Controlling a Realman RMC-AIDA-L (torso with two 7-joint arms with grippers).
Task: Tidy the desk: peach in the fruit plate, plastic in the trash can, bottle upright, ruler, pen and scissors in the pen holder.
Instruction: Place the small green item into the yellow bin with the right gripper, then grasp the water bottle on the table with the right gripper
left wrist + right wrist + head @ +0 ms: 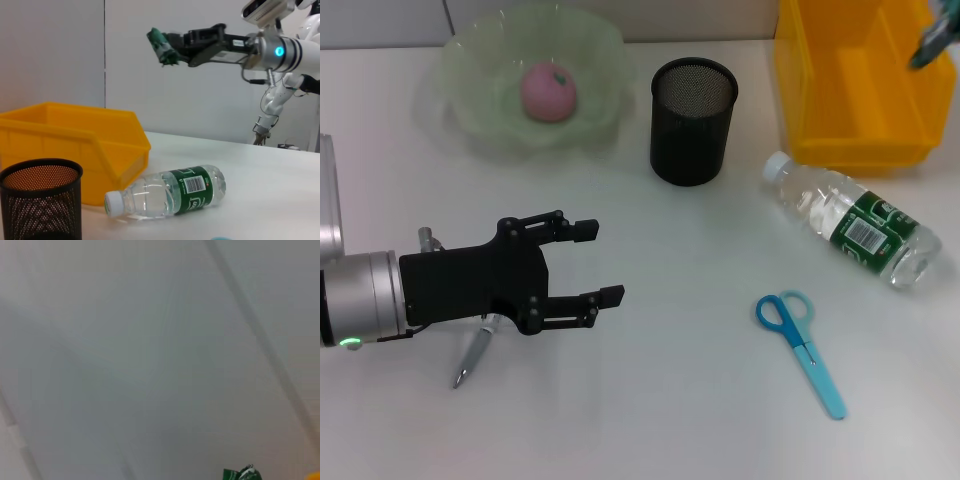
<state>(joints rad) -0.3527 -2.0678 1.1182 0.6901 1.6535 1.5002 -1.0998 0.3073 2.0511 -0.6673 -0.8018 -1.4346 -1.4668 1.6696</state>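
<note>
Left gripper [588,262] hovers low over the near-left part of the desk [650,400], fingers spread wide apart, nothing between them. Pen [473,355] lies on the desk right under and behind that gripper's body, tip poking out toward the near edge, partly hidden by the black housing. Right gripper [167,46] is up in the air above the yellow bin [860,85], seen best from the left wrist view; its fingers are pinched on a crumpled green plastic scrap [161,45], which sits at the fingertips, well above the bin's rim. In the head view only a sliver of that gripper shows at the top right corner over the bin. Right wrist view shows mostly blank wall, with a bit of the green scrap at the lower edge. Peach [549,90] sits inside the pale green fruit plate [470,70] at far left. Black mesh pen holder [692,120] stands upright between plate and bin. Bottle [855,222] lies on its side near the bin, cap pointing toward the pen holder, well apart from both grippers. Blue scissors [802,345] lie flat on the desk nearer the front, right of the left gripper, not touching it.
</note>
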